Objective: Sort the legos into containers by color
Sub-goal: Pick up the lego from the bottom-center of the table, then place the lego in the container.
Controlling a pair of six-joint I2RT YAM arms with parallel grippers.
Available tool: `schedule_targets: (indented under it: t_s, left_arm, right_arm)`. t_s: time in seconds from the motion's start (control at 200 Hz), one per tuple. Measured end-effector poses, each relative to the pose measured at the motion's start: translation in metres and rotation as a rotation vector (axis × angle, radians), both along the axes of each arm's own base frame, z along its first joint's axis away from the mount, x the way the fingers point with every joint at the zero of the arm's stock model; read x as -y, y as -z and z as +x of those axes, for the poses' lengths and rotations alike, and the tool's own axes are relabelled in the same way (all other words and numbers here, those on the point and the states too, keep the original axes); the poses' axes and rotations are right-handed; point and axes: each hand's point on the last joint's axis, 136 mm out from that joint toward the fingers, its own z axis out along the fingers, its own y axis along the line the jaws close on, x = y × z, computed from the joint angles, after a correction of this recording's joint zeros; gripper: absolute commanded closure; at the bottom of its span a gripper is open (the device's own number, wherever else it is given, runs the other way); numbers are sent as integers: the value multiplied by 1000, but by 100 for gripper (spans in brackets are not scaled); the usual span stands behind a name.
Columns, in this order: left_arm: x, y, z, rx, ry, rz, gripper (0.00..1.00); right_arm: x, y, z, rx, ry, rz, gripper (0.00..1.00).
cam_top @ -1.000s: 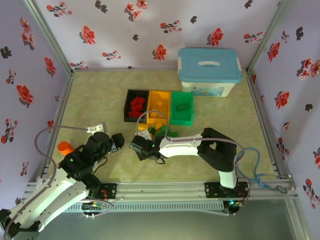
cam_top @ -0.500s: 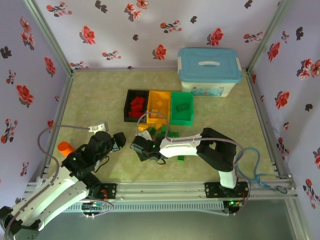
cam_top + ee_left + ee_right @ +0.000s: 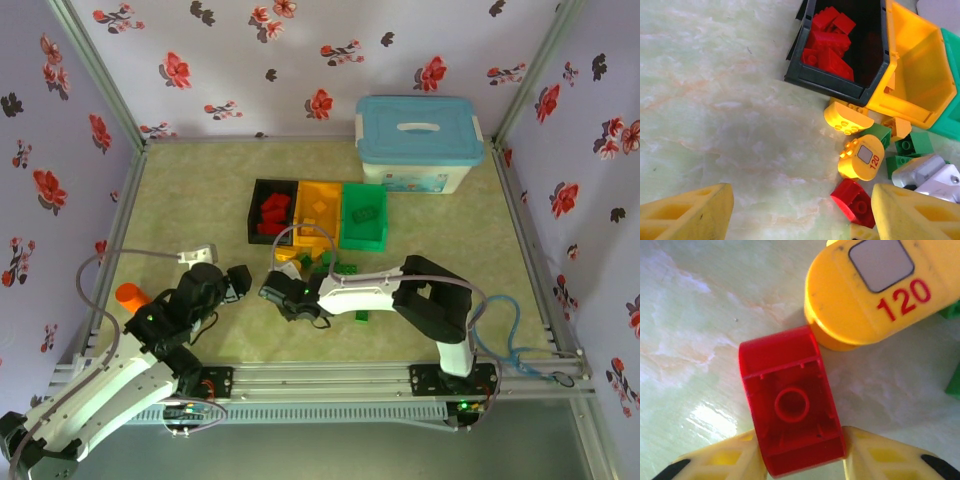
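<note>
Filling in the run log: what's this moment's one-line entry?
left hand open, empty | right hand closing on red lego | next: black bin

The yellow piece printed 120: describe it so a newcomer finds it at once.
Find the black bin holding red bricks in the left wrist view. On the table just outside its near right corner, the yellow piece lies between a rounded yellow brick and a loose red brick. It alone carries a grey square and red numerals.

The right fingers [image 3: 880, 455] now closing on the red lego [image 3: 790, 405]
</note>
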Motion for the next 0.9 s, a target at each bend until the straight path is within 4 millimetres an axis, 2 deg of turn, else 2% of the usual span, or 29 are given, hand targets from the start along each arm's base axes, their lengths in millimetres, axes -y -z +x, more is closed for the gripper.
schedule_targets:
  t_s: [0.09,0.165,0.385,0.49,0.62,0.725,0.79,0.9]
  left_arm:
    - [0,0,0,3,4,4,27]
    - [0,0,0,5,7,9,27]
    - [-2,-1,0,9,6,18,27]
    - [-2,-3,-1,16,6,12,27]
    - [-4,-4,-3,21,6,7,27]
    - [-5,-5,-3,22,6,6,27]
    - [-5,-5,-4,23,7,4,27]
    - [-5,-5,-4,23,7,3,27]
  right_arm:
    - [2,-11,-1,6,-11,1,67]
    - [-1,-29,0,20,-27,18,68]
    - [-31,-94,16,95,-83,116,69]
    - [-36,-125,42,132,-71,149,68]
    - [-38,-161,93,186,-14,186,68]
    - [-39,-166,129,190,23,198,68]
    - [-39,-159,148,176,38,185,69]
    - [-41,-135,172,140,48,139,69]
